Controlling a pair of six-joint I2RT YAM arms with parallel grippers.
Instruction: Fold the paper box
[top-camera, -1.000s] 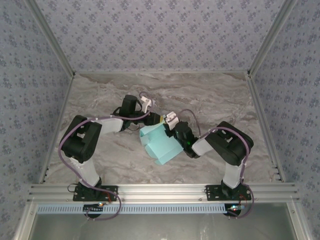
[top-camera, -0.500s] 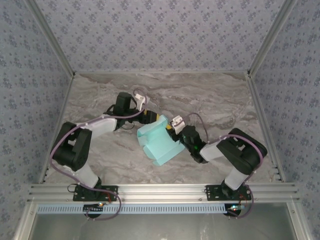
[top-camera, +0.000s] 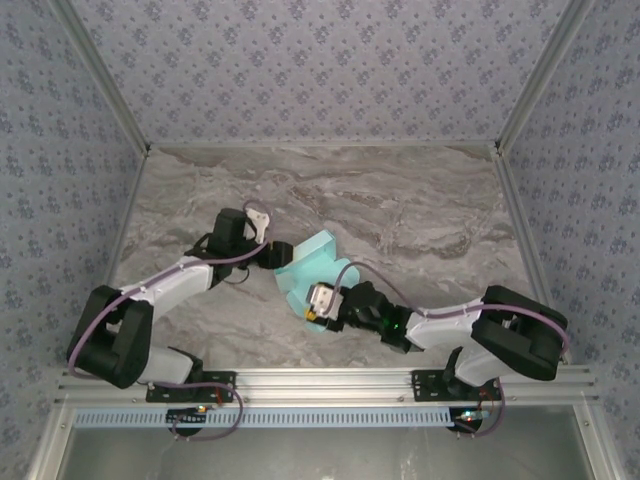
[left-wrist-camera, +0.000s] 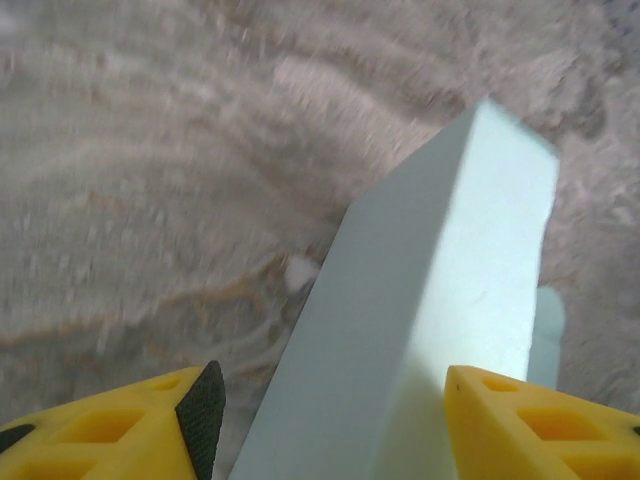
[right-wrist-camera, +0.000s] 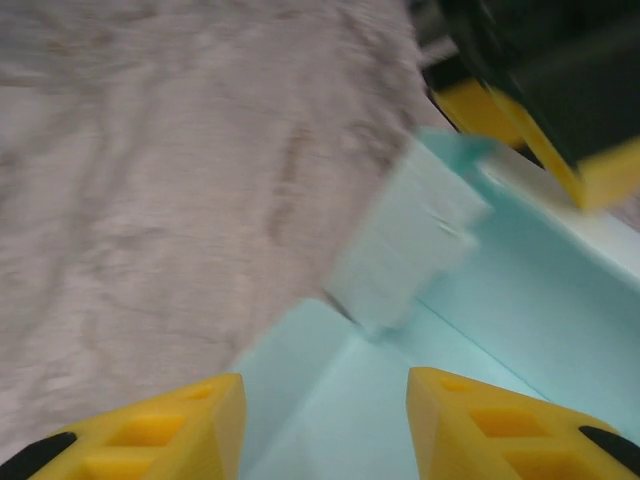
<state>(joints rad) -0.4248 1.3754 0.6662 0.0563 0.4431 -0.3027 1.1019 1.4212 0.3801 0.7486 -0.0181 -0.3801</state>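
The paper box, mint card partly folded with raised walls, lies mid-table. My left gripper is at its left edge. In the left wrist view that gripper is open, and a standing wall of the box rises between its yellow fingers with a gap only on the left. My right gripper sits at the box's near corner. Seen from the right wrist, that gripper is open over the box's floor, a small flap stands ahead, and the left gripper's fingers are beyond.
The marble table is enclosed by patterned walls at the back and both sides. An aluminium rail runs along the near edge. Both arms reach low across the table toward its middle.
Both grippers have opened wider. The left gripper drew back left and nearer along the box's edge. The right gripper swung from the box's right side round to its near corner.
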